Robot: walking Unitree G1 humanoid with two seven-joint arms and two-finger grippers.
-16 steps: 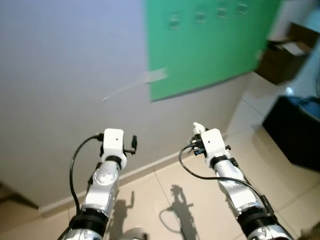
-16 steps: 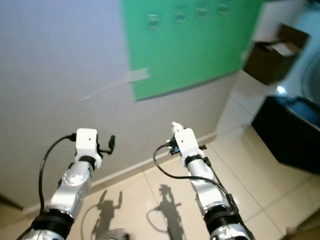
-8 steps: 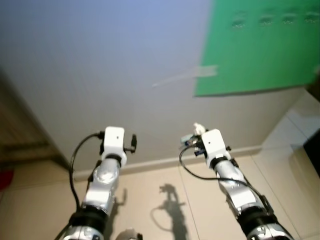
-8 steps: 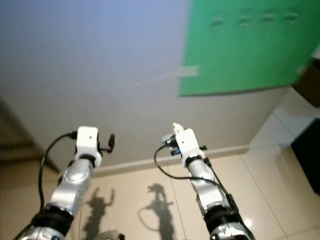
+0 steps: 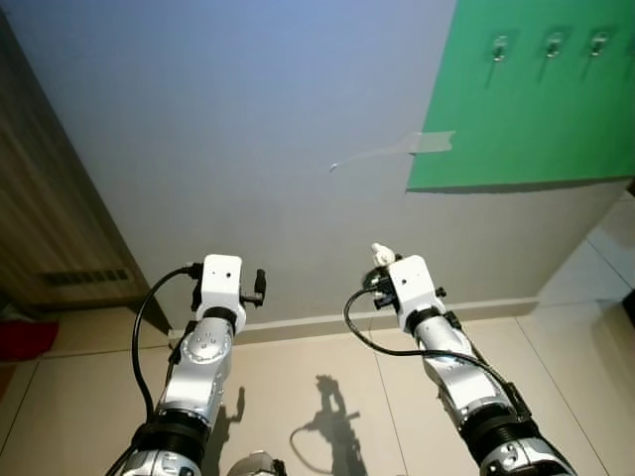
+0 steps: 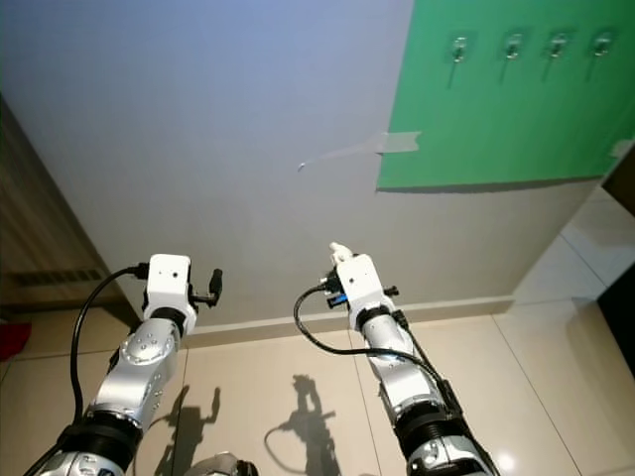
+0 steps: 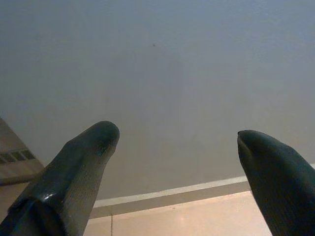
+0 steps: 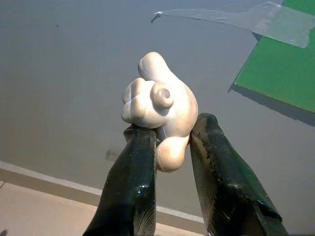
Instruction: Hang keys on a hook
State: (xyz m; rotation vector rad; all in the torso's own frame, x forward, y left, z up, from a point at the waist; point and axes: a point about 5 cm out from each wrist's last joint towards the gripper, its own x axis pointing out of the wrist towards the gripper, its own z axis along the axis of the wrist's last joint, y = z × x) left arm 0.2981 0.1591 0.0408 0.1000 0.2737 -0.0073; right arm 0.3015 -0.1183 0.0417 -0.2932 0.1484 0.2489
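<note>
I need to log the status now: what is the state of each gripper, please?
Left gripper: open, holding nothing, facing the grey wall.
Right gripper: shut on a cream-white figure-shaped charm; no keys can be made out.

The floor (image 5: pixel 327 397) was of pale beige tiles, glossy, meeting the grey wall (image 5: pixel 248 149) at a light skirting board (image 5: pixel 317 322). A red thing (image 5: pixel 25 339) lay on it by the wooden door (image 5: pixel 45 228), too cut off to identify.

A wall (image 5: pixel 248 119) stands ahead of me; hooks (image 5: pixel 553 44) sit at two o'clock on a board (image 5: pixel 526 109).
</note>
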